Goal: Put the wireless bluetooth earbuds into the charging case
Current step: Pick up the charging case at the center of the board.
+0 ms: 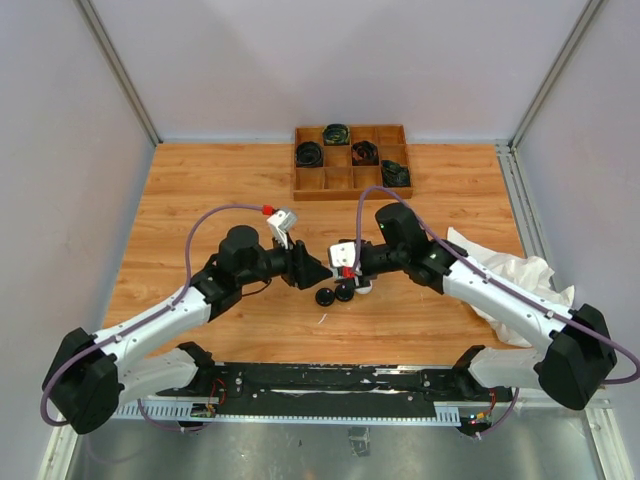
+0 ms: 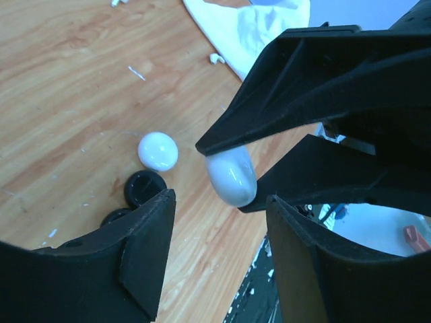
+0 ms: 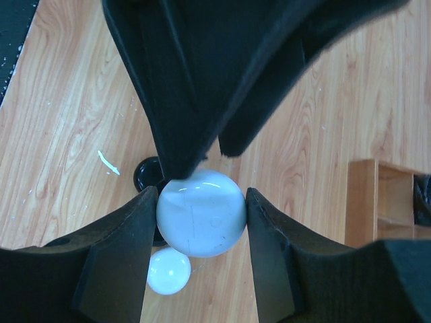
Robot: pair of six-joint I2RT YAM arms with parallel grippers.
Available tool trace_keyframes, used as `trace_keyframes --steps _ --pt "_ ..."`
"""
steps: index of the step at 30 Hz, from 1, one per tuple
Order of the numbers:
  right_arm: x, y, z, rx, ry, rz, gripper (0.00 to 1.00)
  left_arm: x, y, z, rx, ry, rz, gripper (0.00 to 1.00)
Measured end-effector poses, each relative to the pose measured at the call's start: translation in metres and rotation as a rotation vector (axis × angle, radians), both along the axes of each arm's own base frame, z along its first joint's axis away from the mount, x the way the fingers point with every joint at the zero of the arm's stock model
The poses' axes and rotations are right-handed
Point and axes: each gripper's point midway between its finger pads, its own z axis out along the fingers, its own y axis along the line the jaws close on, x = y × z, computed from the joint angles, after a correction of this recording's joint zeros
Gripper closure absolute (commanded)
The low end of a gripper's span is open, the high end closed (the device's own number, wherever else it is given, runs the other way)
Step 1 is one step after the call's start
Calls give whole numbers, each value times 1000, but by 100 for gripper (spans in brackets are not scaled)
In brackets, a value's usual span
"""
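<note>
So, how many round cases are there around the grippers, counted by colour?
White: 2, the held white case in the right gripper and the loose white case.
Black: 2, the plain black case and the half-hidden black case.
Total: 4.

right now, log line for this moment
right gripper: shut on white case | left gripper: open, facing it | table: white puck, black puck loose

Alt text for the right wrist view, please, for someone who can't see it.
The right gripper clamps a round white charging case above the wooden table, with the left gripper close at its upper edge. On the table beneath lie a white round piece and a black round case.
</note>
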Motion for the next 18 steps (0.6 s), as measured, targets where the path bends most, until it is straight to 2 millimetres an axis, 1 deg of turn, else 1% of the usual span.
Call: trace_keyframes --steps 3,6,9,12,15,18 --pt "-9 9 1 -9 -27 57 50 -5 -5 -7 -1 42 -35 47" --pt "-13 12 1 -22 -43 85 50 -8 -9 -15 0 86 -64 53" --pt "-13 14 -2 -39 -53 99 49 -11 -12 -17 -5 108 -82 58" --pt "-14 16 -2 -45 -70 113 49 -13 -13 -15 -17 114 -95 64" --pt "-14 18 -1 -49 -90 122 49 -13 -14 -13 -27 122 -93 73" --pt "-12 18 -1 -61 -122 125 45 -12 -13 -13 -36 142 -84 85"
